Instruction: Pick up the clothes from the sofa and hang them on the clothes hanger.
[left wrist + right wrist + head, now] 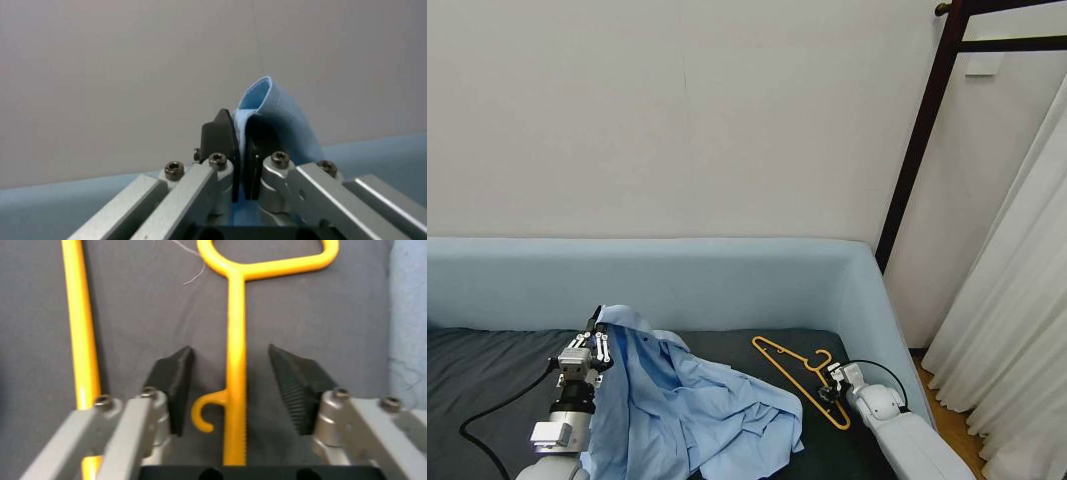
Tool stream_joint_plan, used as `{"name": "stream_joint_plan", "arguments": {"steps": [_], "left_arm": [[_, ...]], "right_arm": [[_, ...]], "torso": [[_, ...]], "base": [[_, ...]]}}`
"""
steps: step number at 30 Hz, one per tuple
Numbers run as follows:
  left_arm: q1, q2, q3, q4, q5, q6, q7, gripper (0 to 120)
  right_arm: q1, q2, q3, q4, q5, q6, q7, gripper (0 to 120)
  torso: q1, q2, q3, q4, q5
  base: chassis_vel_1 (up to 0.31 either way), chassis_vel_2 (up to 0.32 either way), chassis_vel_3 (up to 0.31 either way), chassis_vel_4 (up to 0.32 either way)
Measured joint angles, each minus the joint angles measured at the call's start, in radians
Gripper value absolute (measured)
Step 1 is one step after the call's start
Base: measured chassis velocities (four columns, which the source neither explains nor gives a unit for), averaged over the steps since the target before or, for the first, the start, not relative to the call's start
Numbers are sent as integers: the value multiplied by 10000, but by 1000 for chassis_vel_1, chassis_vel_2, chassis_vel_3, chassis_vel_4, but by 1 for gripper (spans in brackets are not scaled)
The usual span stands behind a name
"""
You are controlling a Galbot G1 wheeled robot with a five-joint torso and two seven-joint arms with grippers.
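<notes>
shirt (697, 410) in left claw (240, 137); right claw (230, 359) straddles hanger (234, 315)

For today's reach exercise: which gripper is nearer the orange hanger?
Right. The right gripper straddles the orange hanger, fingers open; the left gripper is farther off, shut on the blue shirt.

Pale wall (677, 120), white curtain (1017, 330) at right
</notes>
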Motion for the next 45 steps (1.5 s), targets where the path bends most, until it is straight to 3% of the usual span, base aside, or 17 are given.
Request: {"name": "stream_joint_plan", "arguments": {"steps": [11, 17, 23, 26, 31, 35, 40, 45], "left_arm": [[-97, 122, 74, 133, -63, -97, -106, 0], [-177, 124, 189, 142, -75, -70, -110, 0], [-296, 168, 205, 133, -285, -67, -92, 0], [-359, 196, 142, 125, -411, -45, -75, 0], [-424, 293, 27, 70, -592, 50, -87, 0], [-476, 412, -64, -110, -867, 214, -152, 0], [-390, 505, -171, -474, -1117, 369, -236, 0], [-132, 447, -161, -745, -1184, 384, -263, 0]], "right_arm": [[-211, -249, 14, 470, 90, -59, 253, 4], [-593, -1010, -286, 2115, 217, -9, 839, 4], [-1717, -2471, -394, 6358, 563, 153, 1741, 4], [-3139, -3375, -180, 9289, -127, 496, 2088, 4], [-4570, -3923, -148, 11638, -1709, 1487, 2719, 4], [-5425, -4119, -502, 12454, -3126, 2355, 3526, 4], [-6034, -4029, -1025, 12539, -5151, 3337, 4319, 4], [-6072, -3769, -1710, 12411, -5725, 3557, 4518, 4]], "torso": [[0, 0, 0, -7, 0], [0, 0, 1, -5, 1], [0, 0, 0, 3, -2], [-2, 1, -1, -6, 0], [-2, 1, -1, 0, 0], [-2, 2, -1, -1, 0], [-2, 1, -1, -3, 2], [-3, 1, 0, 0, 2]], "base": [[0, 0, 0, 0], [0, 0, 0, 0], [0, 0, 0, 0], [0, 0, 0, 0], [0, 0, 0, 0], [0, 0, 0, 0], [0, 0, 0, 0], [0, 0, 0, 0]]}}
